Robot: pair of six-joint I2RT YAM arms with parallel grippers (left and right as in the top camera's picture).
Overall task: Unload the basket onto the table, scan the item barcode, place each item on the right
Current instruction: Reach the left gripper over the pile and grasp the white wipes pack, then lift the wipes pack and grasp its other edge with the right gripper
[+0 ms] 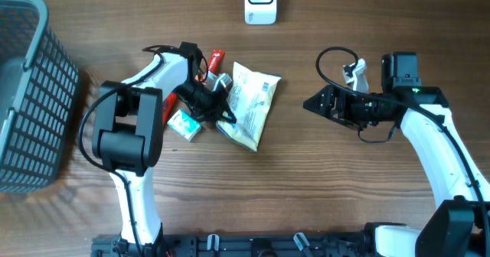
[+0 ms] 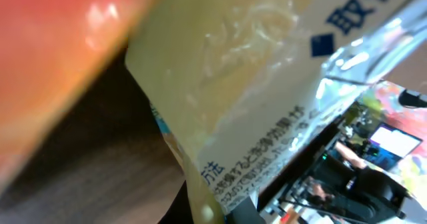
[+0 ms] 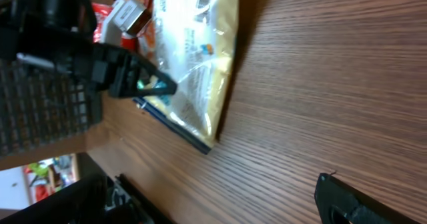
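Pressed close against the left wrist camera, a yellow packet point(image 2: 253, 84) fills most of that view, with blue printed text seen on its film and a red blur across the upper left corner. From overhead, the yellow packet point(image 1: 256, 96) is seen lying flat on the wooden table point(image 1: 321, 196), near its middle. The left gripper point(image 1: 223, 115) is set at the packet's lower left edge, and its jaws are drawn tight together on that edge. A red wrapper point(image 1: 216, 58) and a small teal-and-white box point(image 1: 184, 125) are found just beside the packet, on its left. The right gripper point(image 1: 310, 104) is held well apart from the packet on the right, its jaws spread wide and nothing between them. A white device point(image 1: 260, 1) is placed at the table's far edge, and a grey mesh basket point(image 1: 31, 96) at the left.
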